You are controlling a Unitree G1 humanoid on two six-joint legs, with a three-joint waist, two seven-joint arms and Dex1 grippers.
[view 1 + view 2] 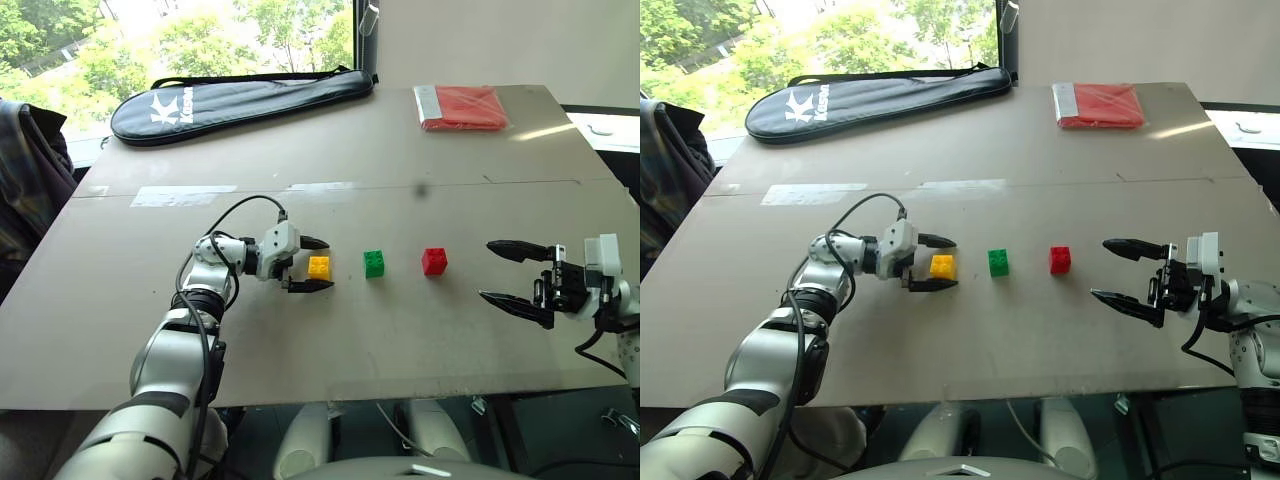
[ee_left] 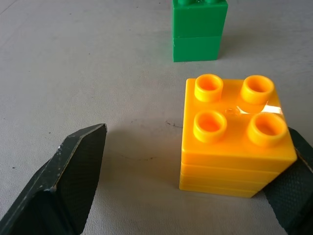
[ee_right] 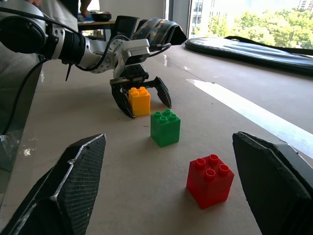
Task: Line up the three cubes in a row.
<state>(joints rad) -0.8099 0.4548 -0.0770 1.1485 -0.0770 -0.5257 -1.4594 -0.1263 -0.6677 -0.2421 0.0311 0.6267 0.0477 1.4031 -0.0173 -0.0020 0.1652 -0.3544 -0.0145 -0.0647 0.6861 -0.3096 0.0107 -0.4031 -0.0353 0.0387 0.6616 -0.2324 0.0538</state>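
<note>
Table (image 1: 330,150): a large flat grey-brown board on which all items are laid

Racket bag (image 1: 240,100): a long black zipped case, laid along the far edge of the table on the left side, well apart from the cubes

Red packet (image 1: 462,107): a flat wrapped packet, placed at the far right corner of the table

Left gripper (image 1: 312,265): fingers spread wide and set around the yellow cube; one finger is seen touching or just beside the cube's side in the left wrist view, the other is held apart from it; the cube is seated on the table, not lifted

Right gripper (image 1: 510,272): fingers spread wide, nothing held, kept to the right of the red cube and apart from it

Yellow cube (image 1: 319,267): leftmost of three, between the left fingers

Green cube (image 1: 374,263): in the middle, near the yellow one, not touching

Red cube (image 1: 434,261): rightmost; the three are found roughly in one line across the table
</note>
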